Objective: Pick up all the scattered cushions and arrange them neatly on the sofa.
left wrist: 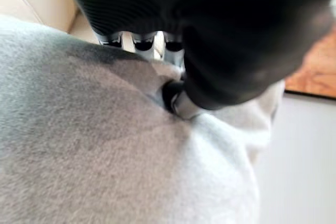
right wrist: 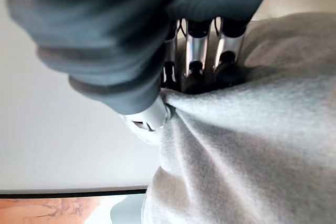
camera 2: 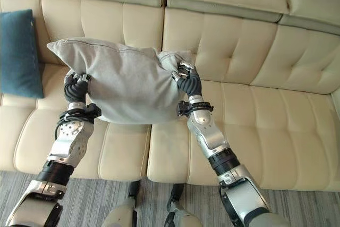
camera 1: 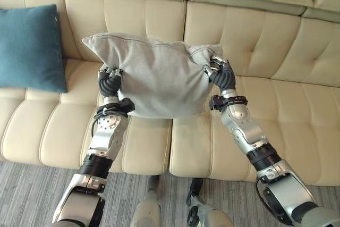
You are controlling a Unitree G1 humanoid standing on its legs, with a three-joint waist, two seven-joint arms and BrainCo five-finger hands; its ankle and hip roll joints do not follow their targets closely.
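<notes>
I hold a light grey cushion (camera 1: 156,75) between both hands, lifted above the seat of the cream sofa (camera 1: 255,46). My left hand (camera 1: 110,81) grips its lower left edge, and my right hand (camera 1: 222,73) grips its right edge. In the left wrist view my fingers (left wrist: 142,41) and thumb pinch the grey cloth (left wrist: 94,145). The right wrist view shows my fingers (right wrist: 197,51) and thumb curled into a fold of the cushion (right wrist: 252,145). A teal cushion (camera 1: 31,49) leans upright against the sofa's backrest at the far left.
The sofa's seat (camera 2: 276,131) stretches bare to the right of the grey cushion. A grey striped rug (camera 1: 32,195) lies in front of the sofa.
</notes>
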